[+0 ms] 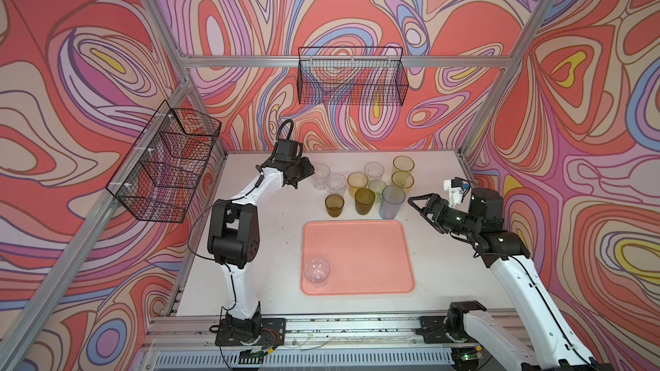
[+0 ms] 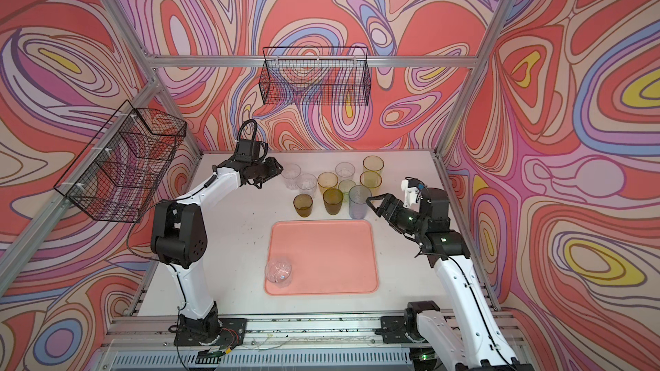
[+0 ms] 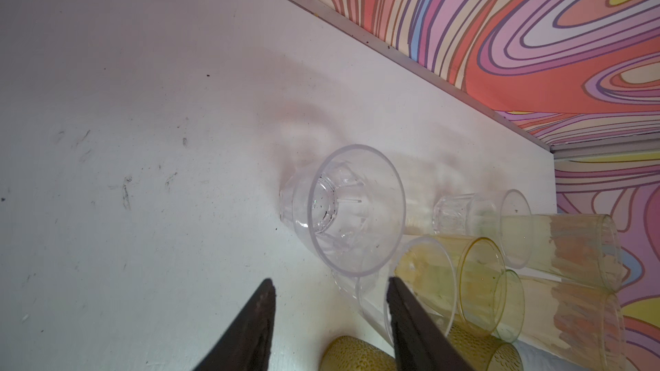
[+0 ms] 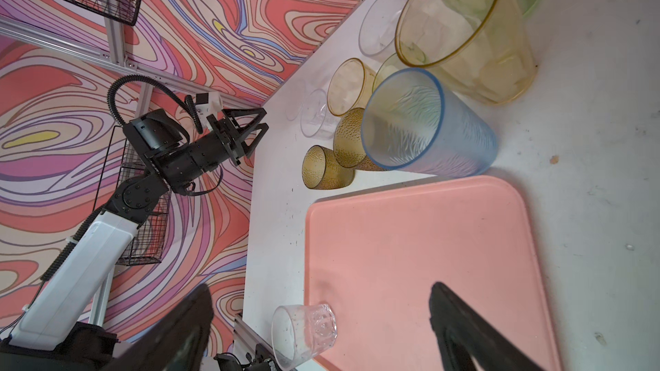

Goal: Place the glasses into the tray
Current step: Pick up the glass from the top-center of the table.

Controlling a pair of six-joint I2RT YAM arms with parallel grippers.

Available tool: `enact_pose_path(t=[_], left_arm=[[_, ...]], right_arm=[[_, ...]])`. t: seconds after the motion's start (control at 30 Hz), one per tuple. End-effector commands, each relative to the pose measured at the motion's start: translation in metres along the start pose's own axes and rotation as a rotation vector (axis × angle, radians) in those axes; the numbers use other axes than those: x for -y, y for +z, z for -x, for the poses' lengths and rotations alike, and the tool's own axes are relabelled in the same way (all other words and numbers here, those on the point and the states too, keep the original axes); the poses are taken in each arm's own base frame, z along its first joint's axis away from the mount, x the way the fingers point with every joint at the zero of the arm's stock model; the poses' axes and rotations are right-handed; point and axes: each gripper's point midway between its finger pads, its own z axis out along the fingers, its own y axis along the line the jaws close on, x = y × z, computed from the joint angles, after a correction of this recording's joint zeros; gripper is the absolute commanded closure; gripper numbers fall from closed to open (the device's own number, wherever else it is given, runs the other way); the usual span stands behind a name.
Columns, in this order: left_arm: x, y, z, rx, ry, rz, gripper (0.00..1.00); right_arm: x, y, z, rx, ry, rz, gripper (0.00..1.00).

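The salmon-pink tray [image 1: 360,244] lies at the table's front middle, and one short clear glass [image 1: 316,272] stands in its near left corner. Behind the tray stand several glasses: clear ones [image 1: 320,174], amber [image 1: 357,183], yellow [image 1: 403,167], green [image 1: 377,189], olive-brown [image 1: 364,201] and a tall blue-grey one [image 1: 393,201]. My left gripper [image 1: 306,175] hovers at the leftmost clear glasses. Its jaws stand partly apart [image 3: 330,285], one finger [image 3: 403,301] beside a clear rim, nothing clamped. My right gripper [image 1: 416,205] is wide open, just right of the blue-grey glass, apart from it.
A black wire basket [image 1: 351,78] hangs on the back wall and another [image 1: 168,162] on the left wall, above the left arm. Aluminium frame posts stand at the table's corners. A metal rail [image 1: 339,326] runs along the front edge.
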Motion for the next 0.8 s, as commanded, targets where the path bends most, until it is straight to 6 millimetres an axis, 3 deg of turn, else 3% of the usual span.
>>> enact_pose_path(t=[0.0,0.77], left_arm=[[-0.009,0.007,0.002,-0.015,0.024,0.053,0.52],[-0.022,0.05,0.006,-0.046,0.038,0.11,0.7]], right_arm=[[0.011,0.004,-0.003,0.0,-0.01,-0.034,0.03],[0.031,0.014,-0.01,-0.026,0.01,-0.078,0.03]])
